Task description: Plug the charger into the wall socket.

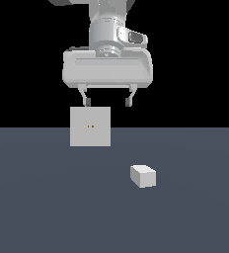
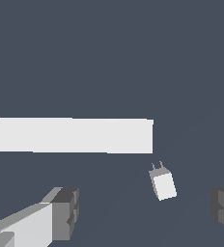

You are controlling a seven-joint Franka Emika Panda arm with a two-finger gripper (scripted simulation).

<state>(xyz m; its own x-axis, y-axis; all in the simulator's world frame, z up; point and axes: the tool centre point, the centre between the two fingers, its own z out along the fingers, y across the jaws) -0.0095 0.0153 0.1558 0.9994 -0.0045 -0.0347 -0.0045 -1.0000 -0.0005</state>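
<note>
Your charger [image 1: 143, 176] lies on the dark tabletop [image 1: 37, 207], well out in the open toward the exterior view's right and apart from everything else. It looks like a small, rigid, plain block, so judge it light and stiff, with smooth flat faces that could slip or twist if you pinch it off-centre. Take it across two opposite flat sides near the middle of the body, and keep clear of the end that carries the prongs. It sits skewed on the tabletop, so you will probably need to turn the wrist to square the fingers with its sides.

The wall socket [image 1: 90, 126] stands upright further back, to the exterior view's left of the charger and well apart from it. Two tiny orange dots mark its centre.

The gripper [image 1: 107, 102] hangs high above the tabletop with its fingers spread and nothing between them. It is above the socket's top edge rather than over the charger.

The exterior view gives you the socket's face and its orange dots, but no prongs on the charger. The wrist view shows two short prongs on one end of the charger [image 2: 162, 184], and the socket [image 2: 70, 135] only as a pale edge-on strip.
</note>
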